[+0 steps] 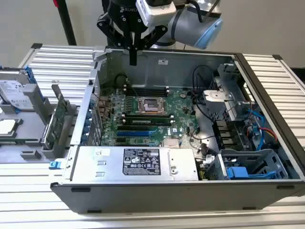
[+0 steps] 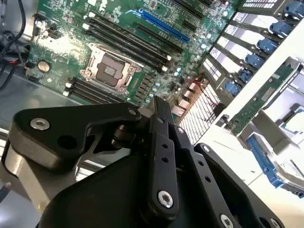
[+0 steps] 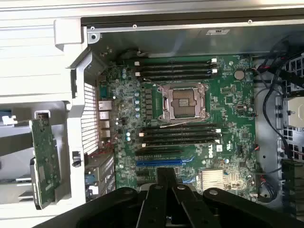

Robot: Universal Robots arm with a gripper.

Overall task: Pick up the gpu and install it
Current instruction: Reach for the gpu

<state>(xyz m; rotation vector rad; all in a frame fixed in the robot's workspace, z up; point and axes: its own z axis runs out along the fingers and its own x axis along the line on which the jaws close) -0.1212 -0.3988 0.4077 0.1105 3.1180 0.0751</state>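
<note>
Well, nothing was done yet: the gripper [image 1: 133,59] hovered empty at the exterior view's top over the open case [image 1: 143,193], fingers pressed together, while the gpu [image 1: 55,121] stood on edge outside the case at that view's left, pickup and install both left to do.

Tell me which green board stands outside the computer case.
The gpu, the slim card standing upright at the exterior view's left; the large motherboard lies flat inside the case.
</note>
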